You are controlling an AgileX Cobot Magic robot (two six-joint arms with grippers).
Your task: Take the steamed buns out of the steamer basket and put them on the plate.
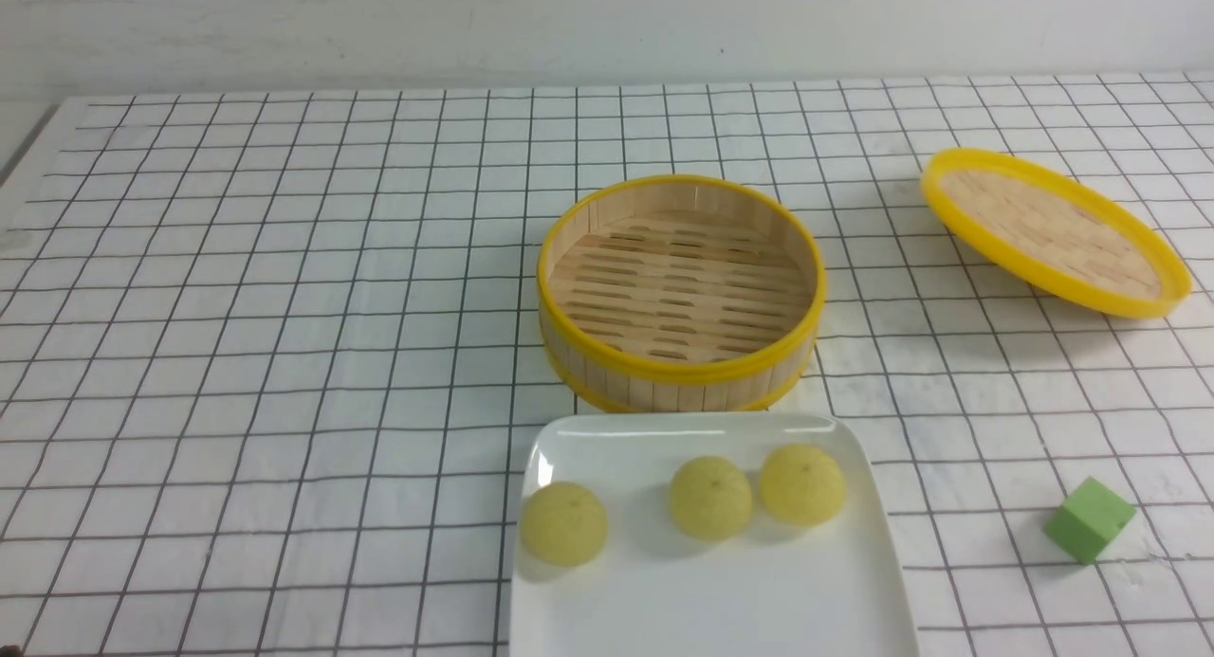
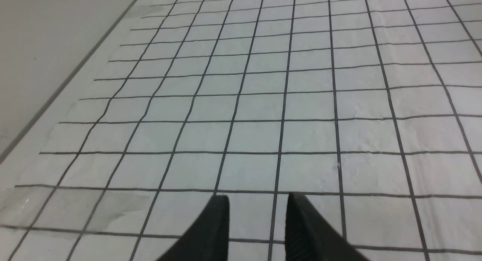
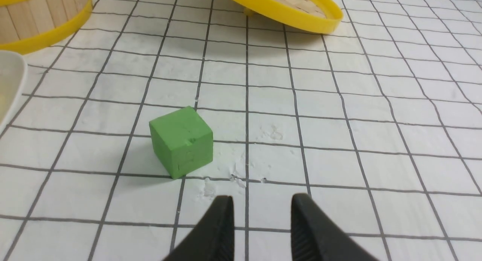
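My left gripper [image 2: 258,200] hangs parted, empty, over bare grid. The steamer basket [image 1: 681,358] holds nothing; all three steamed buns [image 1: 710,497] sit on the plate [image 1: 721,600]. Rightward: green cube [image 1: 1089,520], lid [image 1: 1055,230], my right gripper [image 3: 262,201] parted, empty.

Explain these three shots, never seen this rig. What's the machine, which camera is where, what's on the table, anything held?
It is a two-armed robot; each arm ends in a pincer.

The wide shot is from a camera between the arms, looking forward. Neither arm shows in it. On the gridded table stand an empty steamer basket, its lid tilted to the far right, a white plate with three steamed buns on it, and a green cube.

The other two shots come from cameras on the wrists. The left pincer sees only bare grid. The right pincer points past the cube, toward the lid.

Both pincers stand part open and hold nothing. The buns are already moved.
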